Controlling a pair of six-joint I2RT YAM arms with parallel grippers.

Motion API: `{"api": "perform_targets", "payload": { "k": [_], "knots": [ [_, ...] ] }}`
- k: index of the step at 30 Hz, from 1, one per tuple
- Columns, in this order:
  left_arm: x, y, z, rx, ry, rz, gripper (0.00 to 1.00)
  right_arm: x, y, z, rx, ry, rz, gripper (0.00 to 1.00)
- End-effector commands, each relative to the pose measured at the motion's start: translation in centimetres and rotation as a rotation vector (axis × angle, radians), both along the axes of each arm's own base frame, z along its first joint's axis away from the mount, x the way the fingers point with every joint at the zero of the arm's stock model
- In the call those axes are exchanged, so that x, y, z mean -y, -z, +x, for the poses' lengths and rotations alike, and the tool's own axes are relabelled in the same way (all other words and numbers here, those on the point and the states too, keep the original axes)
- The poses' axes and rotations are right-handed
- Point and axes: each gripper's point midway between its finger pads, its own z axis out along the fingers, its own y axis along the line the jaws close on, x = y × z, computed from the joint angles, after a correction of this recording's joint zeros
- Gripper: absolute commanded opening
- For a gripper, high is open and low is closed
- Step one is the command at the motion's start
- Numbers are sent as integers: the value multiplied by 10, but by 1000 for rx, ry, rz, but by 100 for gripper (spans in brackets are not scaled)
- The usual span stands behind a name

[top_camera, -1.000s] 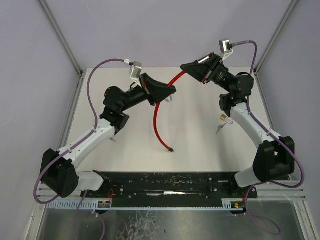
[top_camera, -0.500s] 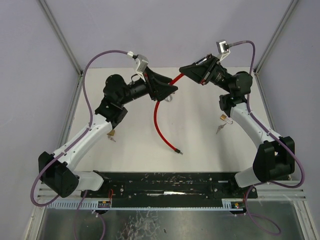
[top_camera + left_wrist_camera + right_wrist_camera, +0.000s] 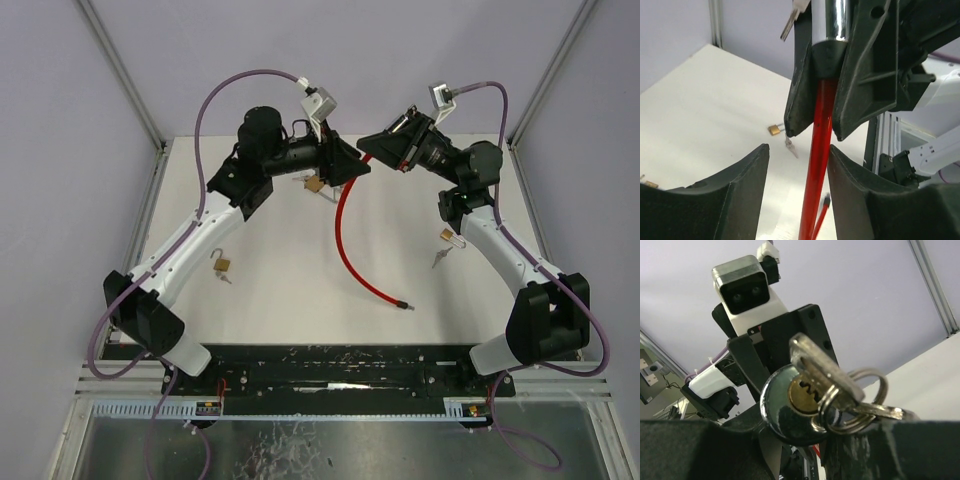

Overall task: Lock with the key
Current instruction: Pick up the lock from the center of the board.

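A red cable (image 3: 352,245) hangs from a chrome lock cylinder (image 3: 785,412) and trails onto the table, its free end (image 3: 405,305) at the right. My right gripper (image 3: 382,146) is shut on the cylinder, held high at the back. A key (image 3: 826,371) with rings (image 3: 867,400) sits in the brass keyway. My left gripper (image 3: 799,192) is open just below the right one, its fingers (image 3: 735,200) either side of the cable (image 3: 820,160) without clamping it. From the top camera the left gripper (image 3: 345,166) meets the right one nose to nose.
Small brass padlocks lie on the table: one at the left (image 3: 221,264), one at the right with keys (image 3: 447,238), one under the left gripper (image 3: 313,185). Grey walls and frame posts enclose the white table (image 3: 280,300).
My left arm has swung right and up to the right gripper, and its jaws have opened. The cable's free end has swung right across the table. The right arm has barely moved.
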Motion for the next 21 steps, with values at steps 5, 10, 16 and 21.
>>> {"api": "perform_targets", "payload": {
  "k": [5, 10, 16, 21],
  "knots": [
    [14, 8, -19, -12, 125, 43, 47, 5, -25, -17, 119, 6, 13, 0],
    [21, 7, -21, -16, 159, 21, 47, 4, -23, -15, 113, 9, 8, 0],
    [33, 10, -24, -14, 194, -5, 46, 3, -21, -15, 109, 11, 5, 0],
    [37, 15, -26, 2, 210, -12, 21, 3, -20, -17, 113, 11, -2, 0]
  ]
}}
